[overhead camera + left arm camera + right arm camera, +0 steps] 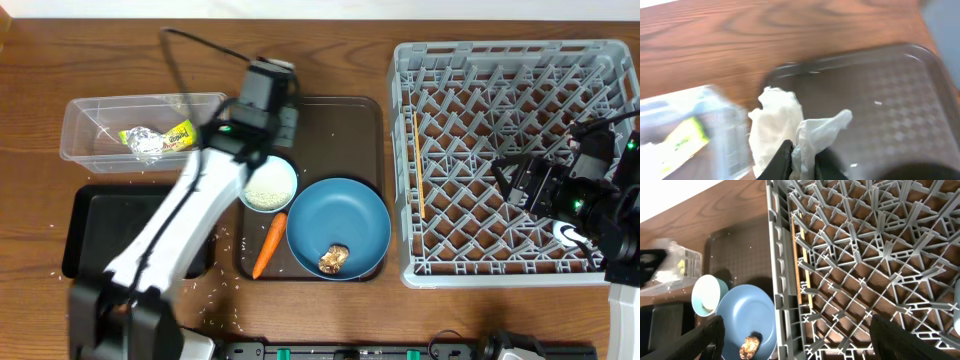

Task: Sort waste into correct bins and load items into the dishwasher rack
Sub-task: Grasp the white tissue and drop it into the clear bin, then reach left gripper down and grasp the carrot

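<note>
Left gripper [802, 159]: pinches white tissue [777, 120] just beside clear box [95, 115] holding wrappers [150, 140], likely its bin. Right gripper [805, 342]: hangs spread above dishwasher rack [480, 80].

The left arm [190, 215] covers part of the black tray [105, 235]; the wrist view's clear box [730, 130] is blurred.

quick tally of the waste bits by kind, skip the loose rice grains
carrot: 1
wrappers: 3, a gold foil wrapper, a yellow-green wrapper and a silver wrapper
white tissue: 1, pinched in the left hand
total: 5
</note>
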`<control>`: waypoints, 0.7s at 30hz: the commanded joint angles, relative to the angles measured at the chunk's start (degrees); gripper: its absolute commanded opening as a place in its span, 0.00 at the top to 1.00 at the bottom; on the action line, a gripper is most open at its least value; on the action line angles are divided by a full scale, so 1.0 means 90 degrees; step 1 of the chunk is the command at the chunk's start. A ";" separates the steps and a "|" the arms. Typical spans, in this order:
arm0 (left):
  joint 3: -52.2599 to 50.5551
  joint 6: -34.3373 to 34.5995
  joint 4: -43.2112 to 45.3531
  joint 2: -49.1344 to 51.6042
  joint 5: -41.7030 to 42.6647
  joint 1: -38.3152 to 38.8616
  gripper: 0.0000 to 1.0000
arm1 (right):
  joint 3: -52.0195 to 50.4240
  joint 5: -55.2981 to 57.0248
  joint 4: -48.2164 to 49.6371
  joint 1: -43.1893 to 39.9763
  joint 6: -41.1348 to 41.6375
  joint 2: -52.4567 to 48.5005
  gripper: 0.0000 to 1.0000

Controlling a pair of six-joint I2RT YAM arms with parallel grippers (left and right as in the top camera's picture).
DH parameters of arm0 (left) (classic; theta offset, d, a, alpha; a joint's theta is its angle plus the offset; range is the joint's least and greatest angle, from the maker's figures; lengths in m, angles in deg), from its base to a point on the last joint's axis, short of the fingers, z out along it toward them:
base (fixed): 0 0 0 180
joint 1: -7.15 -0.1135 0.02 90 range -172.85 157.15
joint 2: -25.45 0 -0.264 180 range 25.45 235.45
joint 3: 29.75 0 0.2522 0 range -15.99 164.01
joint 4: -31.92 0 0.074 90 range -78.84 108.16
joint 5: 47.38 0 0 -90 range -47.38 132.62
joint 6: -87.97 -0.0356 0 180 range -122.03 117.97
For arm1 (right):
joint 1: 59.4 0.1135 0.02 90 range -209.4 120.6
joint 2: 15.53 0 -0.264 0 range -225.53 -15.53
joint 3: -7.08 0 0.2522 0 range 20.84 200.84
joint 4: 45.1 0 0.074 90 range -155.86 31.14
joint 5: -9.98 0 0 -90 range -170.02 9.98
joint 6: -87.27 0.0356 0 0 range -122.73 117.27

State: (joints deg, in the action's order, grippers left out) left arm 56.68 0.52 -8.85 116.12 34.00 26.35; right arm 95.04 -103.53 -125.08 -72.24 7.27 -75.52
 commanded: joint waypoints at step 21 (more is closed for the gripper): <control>0.0000 0.0510 -0.1066 -0.0563 0.1321 -0.1581 0.25 | -0.0002 0.0019 -0.0141 0.0061 -0.0175 -0.0002 0.12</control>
State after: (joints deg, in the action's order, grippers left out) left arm 56.57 5.02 -16.08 117.13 39.49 10.18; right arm 95.04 -103.53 -126.15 -72.24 6.97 -75.52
